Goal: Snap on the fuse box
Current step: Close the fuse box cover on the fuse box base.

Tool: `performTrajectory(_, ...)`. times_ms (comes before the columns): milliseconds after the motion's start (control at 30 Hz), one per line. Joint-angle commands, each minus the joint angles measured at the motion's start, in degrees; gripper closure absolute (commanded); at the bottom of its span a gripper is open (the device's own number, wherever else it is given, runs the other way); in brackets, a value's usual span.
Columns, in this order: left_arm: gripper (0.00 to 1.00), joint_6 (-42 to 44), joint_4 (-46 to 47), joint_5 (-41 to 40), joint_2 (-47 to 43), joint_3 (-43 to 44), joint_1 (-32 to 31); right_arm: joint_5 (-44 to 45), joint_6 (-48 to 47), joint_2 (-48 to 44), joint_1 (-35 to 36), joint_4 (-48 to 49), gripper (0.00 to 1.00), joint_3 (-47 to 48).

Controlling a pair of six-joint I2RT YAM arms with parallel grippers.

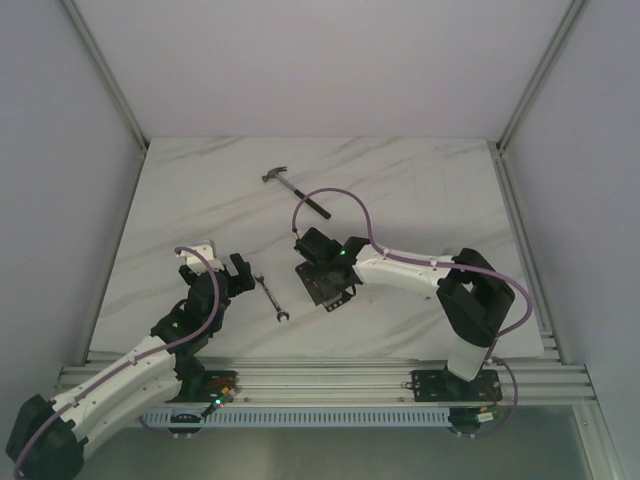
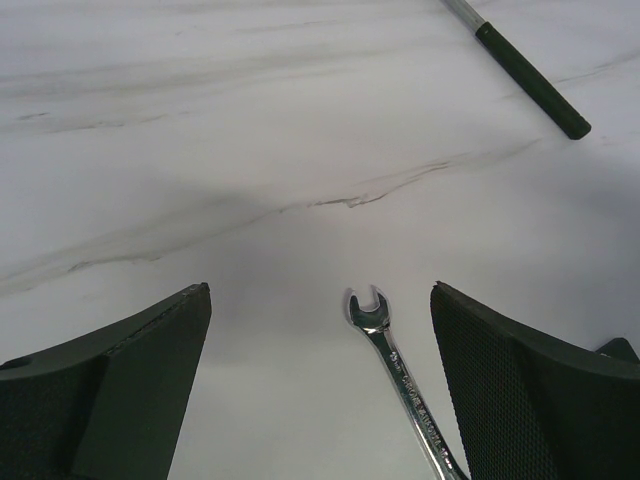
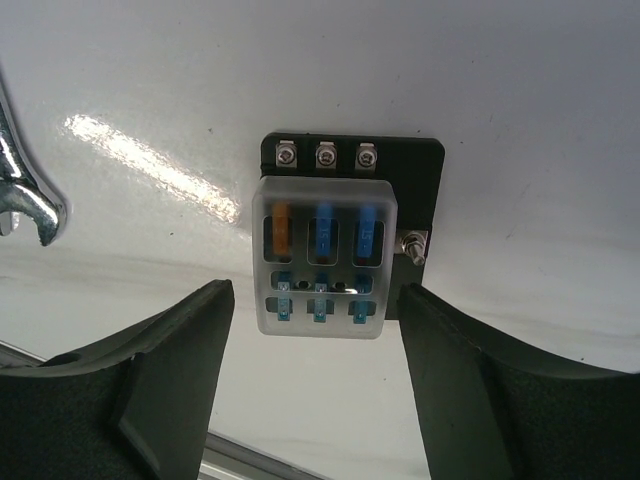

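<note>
The fuse box point(image 3: 345, 200) lay flat on the counter point(image 3: 520, 100), between the spread fingers of the right end effector point(image 3: 315, 300). The left end effector point(image 2: 320, 292) hung spread above a wrench point(image 2: 398, 372).

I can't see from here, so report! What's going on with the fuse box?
Left gripper open, empty, wrench beneath. Right gripper open, hovering at fuse box, clear cover on it. Hammer far back, nothing blocking.
</note>
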Motion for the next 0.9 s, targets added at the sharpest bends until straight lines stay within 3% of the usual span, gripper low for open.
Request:
performTrajectory(0,0.00,0.22,-0.58,0.38,-0.29,-0.57,0.30,2.72,0.53,-2.85,0.31,-1.17,0.27,1.74)
performTrajectory(200,0.05,-0.51,1.14,7.90,0.83,0.25,0.30,2.31,0.70,-7.26,-1.93,-0.75,0.34,-0.02)
performTrajectory(267,0.08,-2.13,2.45,12.62,1.84,0.62,0.30,-0.19,1.23,-8.78,-3.04,1.40,0.40,-2.49)
performTrajectory(467,0.15,-8.23,10.72,27.53,6.95,1.18,0.29,-7.74,3.26,-11.32,-6.84,8.09,0.46,-8.77)
performTrajectory(667,0.22,-14.94,22.48,37.66,16.48,1.18,-0.02,-14.70,4.39,-14.63,-10.57,14.95,0.48,-14.23)
performTrajectory(867,0.30,-17.74,28.48,40.52,28.44,4.68,-2.60,-18.07,4.86,-14.54,-12.50,18.43,0.51,-17.08)
